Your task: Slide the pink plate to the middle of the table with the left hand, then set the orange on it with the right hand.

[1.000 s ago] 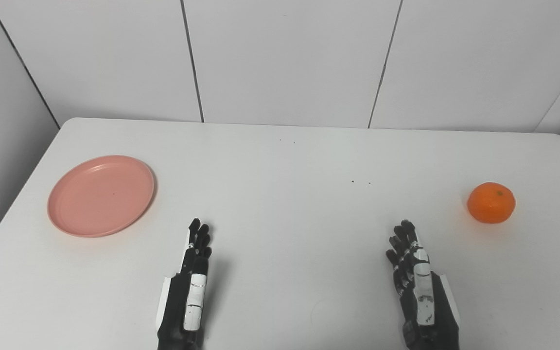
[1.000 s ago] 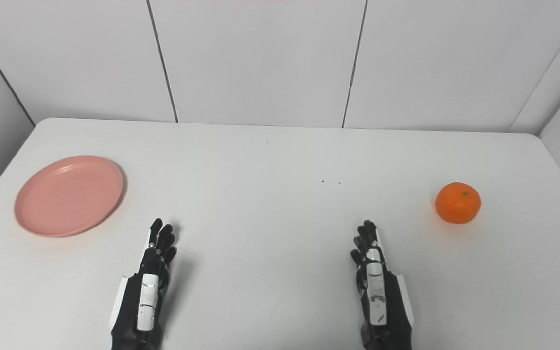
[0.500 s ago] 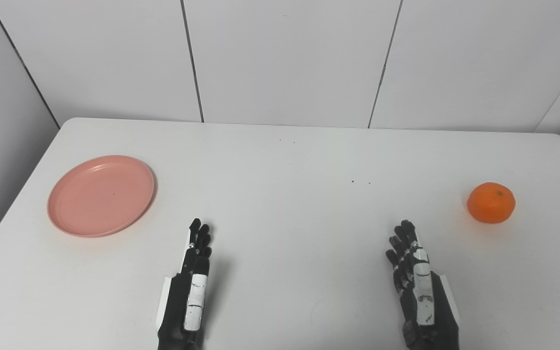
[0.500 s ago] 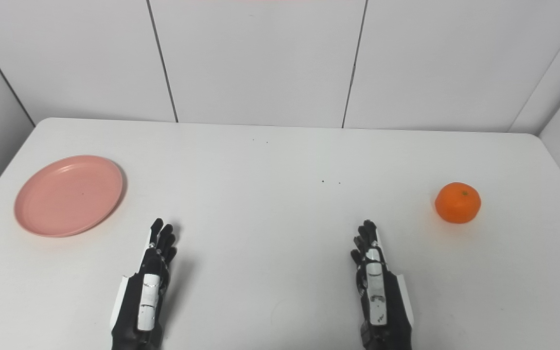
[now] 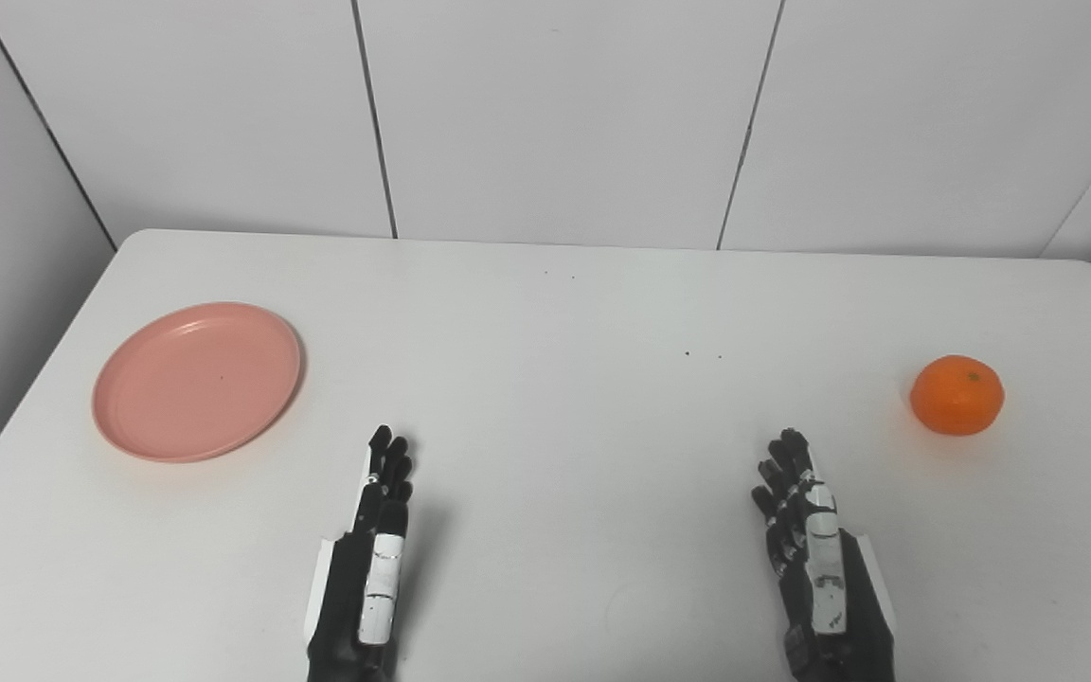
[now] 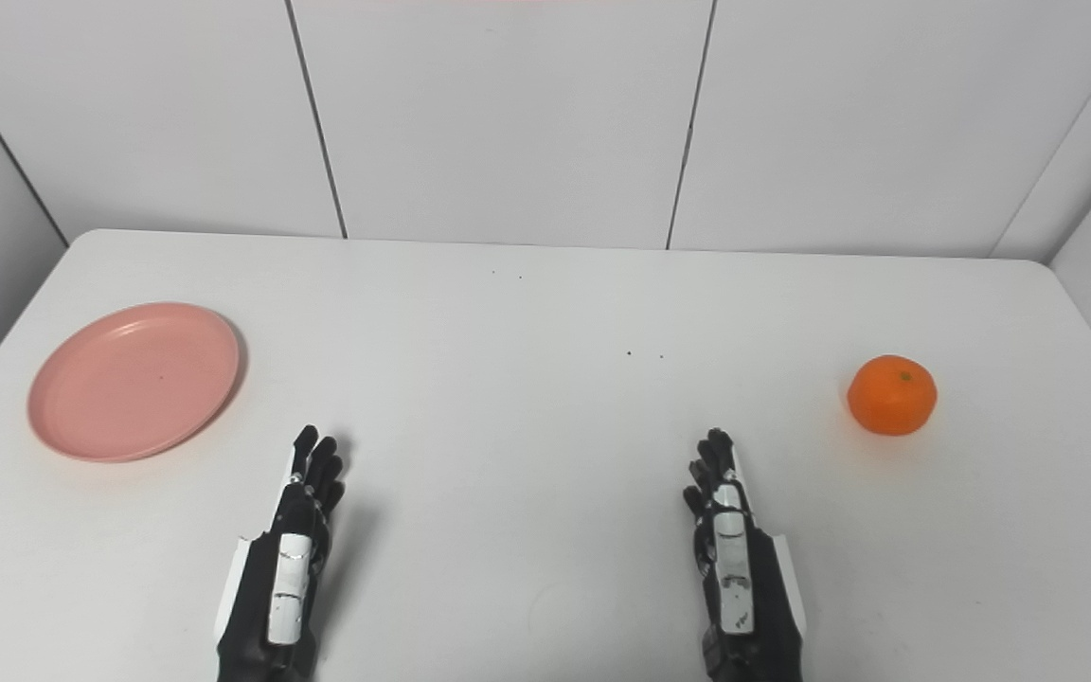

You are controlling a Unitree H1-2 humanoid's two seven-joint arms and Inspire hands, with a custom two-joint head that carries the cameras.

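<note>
Left eye view showed you the whole setup at once. Your table [image 5: 545, 313] was white and ran nearly the full width of the picture, with pale wall panels [image 5: 555, 114] standing behind its far edge. On it, the pink plate [image 5: 197, 381] lay flat near the left edge, about halfway between the far and near edges, with nothing on it. Your left hand [image 5: 370, 559] rested low by the near edge, left of the middle, fingers stretched forward and released, holding nothing and well apart from the plate. Your right hand [image 5: 815, 559] lay the same way by the near edge, right of the middle, also released and empty. The orange [image 5: 956, 395] sat alone near the right edge, well apart from your right hand and far across the table from the plate. A few tiny dark specks [image 5: 703, 356] marked the surface past the middle.

Judging from this, you had done nothing of the task: the plate was not yet slid to the middle, and the orange was not yet picked up or set on it. Both steps remained.
</note>
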